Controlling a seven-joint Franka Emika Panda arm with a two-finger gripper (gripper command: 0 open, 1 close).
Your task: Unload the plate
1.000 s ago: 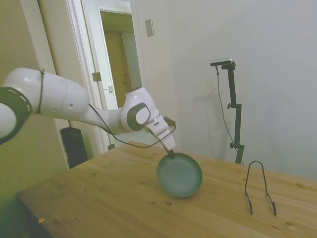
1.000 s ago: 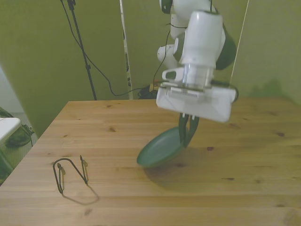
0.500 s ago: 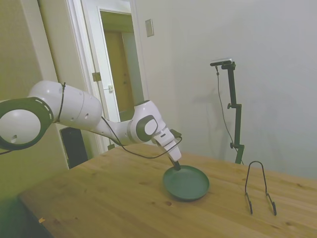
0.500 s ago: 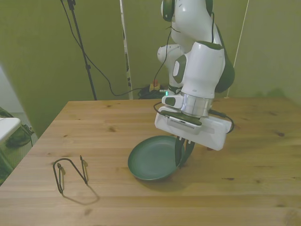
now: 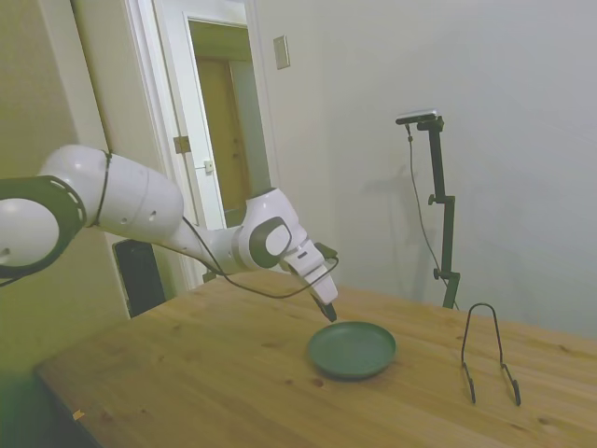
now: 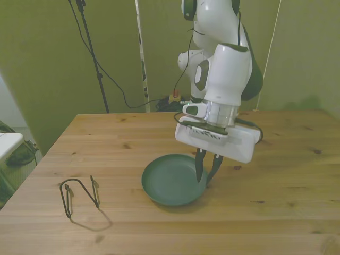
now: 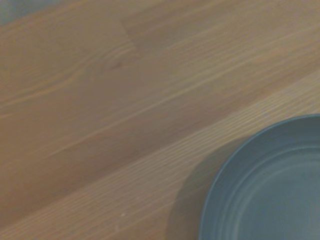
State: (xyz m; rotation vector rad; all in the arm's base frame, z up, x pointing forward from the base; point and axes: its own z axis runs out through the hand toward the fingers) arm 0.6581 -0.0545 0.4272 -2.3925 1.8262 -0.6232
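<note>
- Pale plain wall (image 5: 485, 112) fills the side view's right.
- White-framed open doorway (image 5: 224, 140) at upper left.
- Wooden table (image 5: 205, 383) spans the bottom.

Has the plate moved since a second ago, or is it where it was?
Yes. The plate has gone from tilted on edge in the gripper to lying flat on the table, ending slightly nearer the wire stand in the side view.
</note>
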